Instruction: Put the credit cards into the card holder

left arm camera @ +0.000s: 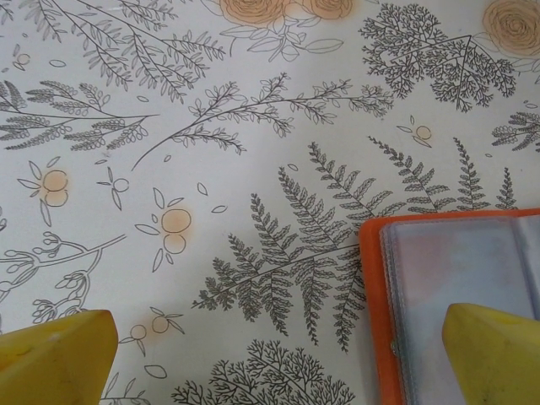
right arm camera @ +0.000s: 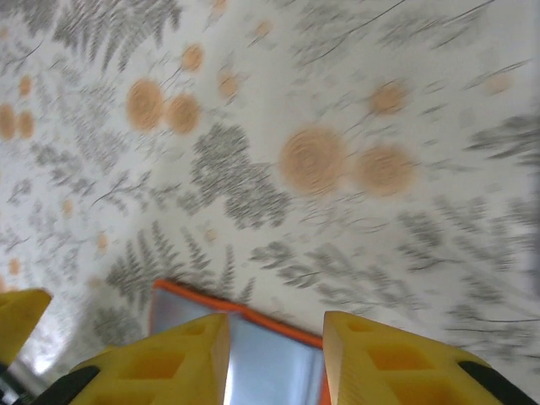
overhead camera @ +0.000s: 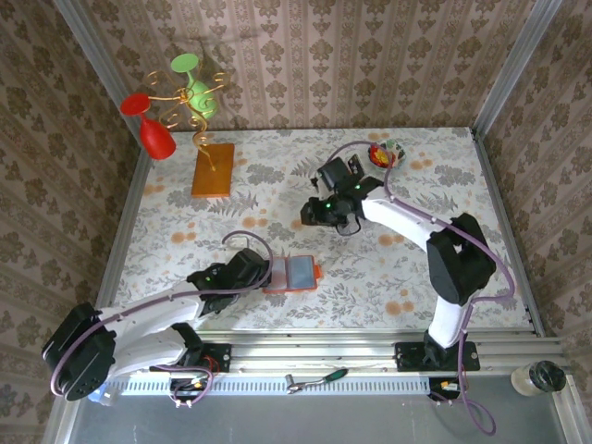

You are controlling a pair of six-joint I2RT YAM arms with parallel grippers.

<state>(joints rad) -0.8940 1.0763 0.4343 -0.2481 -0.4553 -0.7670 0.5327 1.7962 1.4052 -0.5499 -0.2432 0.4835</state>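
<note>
Card holder (overhead camera: pixel 294 274) lies open on the flowered table (overhead camera: pixel 166 240) at 6 o'clock, orange cover down and grey-blue sleeves up. Left gripper (overhead camera: pixel 263 274) sits at its 9 o'clock edge, fingers spread wide and grasping nothing; from the wrist, one yellow fingertip (left arm camera: pixel 498 354) hangs over the left page. Right gripper (overhead camera: pixel 316 215) hovers off the holder's 12 o'clock side, fingers apart with nothing between them. Credit cards (overhead camera: pixel 384 154) seem to be the small dark upright piece just left of the bowl at 1 o'clock, too small to be sure. A card probably needs fetching: the left should pin the cover while the right slides a card in low and edge-first. Sleeve openings and their contents are unclear, the right wrist view is blurred, and both wrist views crop the holder.
</note>
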